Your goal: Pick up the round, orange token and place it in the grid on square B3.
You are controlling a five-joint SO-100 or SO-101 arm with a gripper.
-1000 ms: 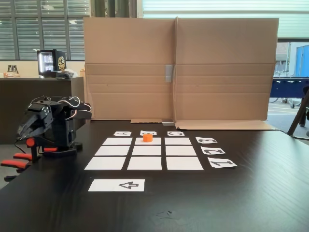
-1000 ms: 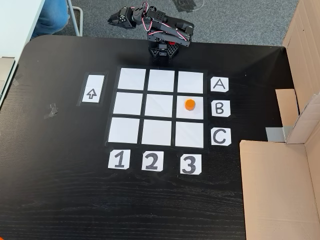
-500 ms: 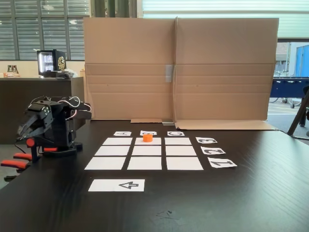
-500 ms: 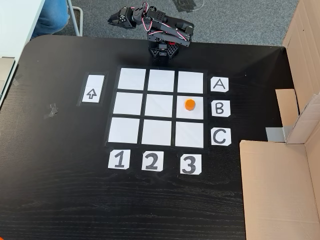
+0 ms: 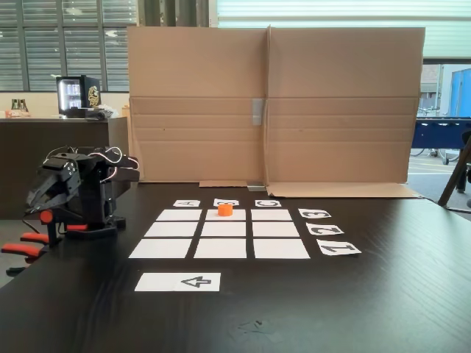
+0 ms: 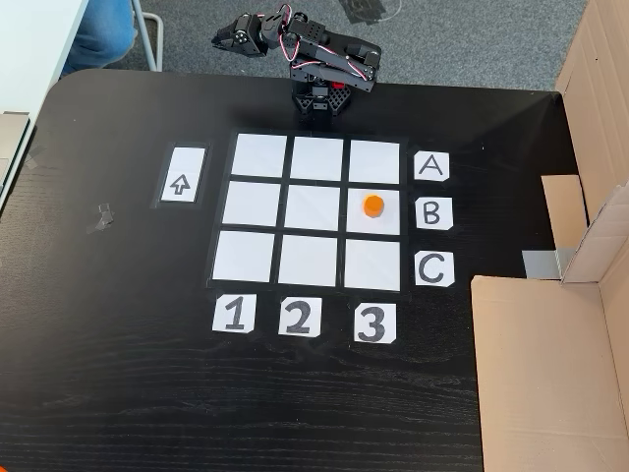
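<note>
Resting upright on square B3 (image 6: 373, 211): token (image 6: 373, 206).

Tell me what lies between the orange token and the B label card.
In the fixed view from above, only the bare right strip of square B3 and a narrow band of black table lie between the token and the B card.
</note>
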